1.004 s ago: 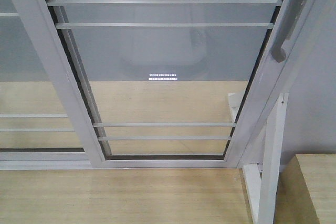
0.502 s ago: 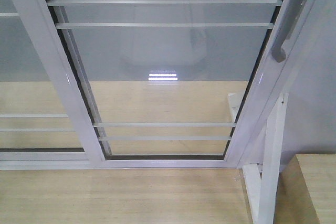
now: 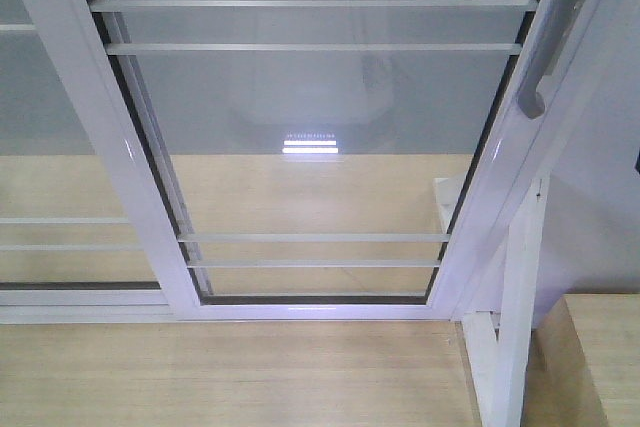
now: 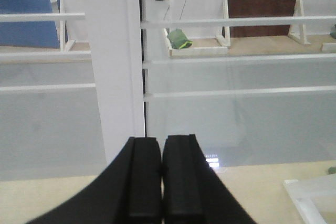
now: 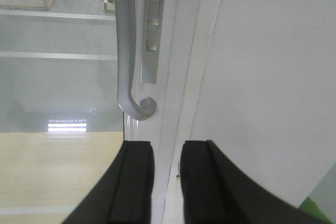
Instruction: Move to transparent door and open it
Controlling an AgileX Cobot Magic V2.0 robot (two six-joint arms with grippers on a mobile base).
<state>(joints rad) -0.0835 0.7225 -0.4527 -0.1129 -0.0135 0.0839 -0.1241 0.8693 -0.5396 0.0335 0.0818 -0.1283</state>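
The front view cuts off the top of the transparent door (image 3: 310, 127) and of its handle (image 3: 545, 57), and it shows neither tool. The right wrist view shows the lower curved end of the handle (image 5: 126, 51), beside a narrow lock strip (image 5: 151, 35) with a red dot. The right tool (image 5: 167, 182) is still short of this handle, not touching it, with its fingers a little apart and nothing between them. In the left wrist view, the left tool (image 4: 161, 182) has its fingers pressed together, empty, and faces a white upright frame bar (image 4: 113, 66) of the glass.
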